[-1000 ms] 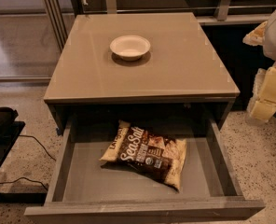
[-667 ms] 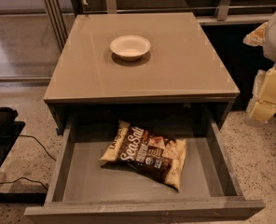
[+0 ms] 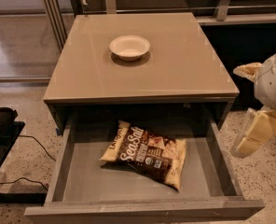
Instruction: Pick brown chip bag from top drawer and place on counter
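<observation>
Gripper (image 3: 248, 107) hangs off the counter's (image 3: 175, 73) right edge, fingers apart, nothing held. Bag (image 3: 145, 153) lies flat mid-drawer (image 3: 58, 171), below the counter's front edge, so down & left of gripper. Long axis diag, back-left to front-right. I'd approach w/ wrist turned across it.

Spread claw (image 3: 245, 110) at right edge

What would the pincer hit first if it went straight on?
Probably the right wall of the drawer; the pincer, outside it at right, seems to point left and down. Depth is unclear.
</observation>
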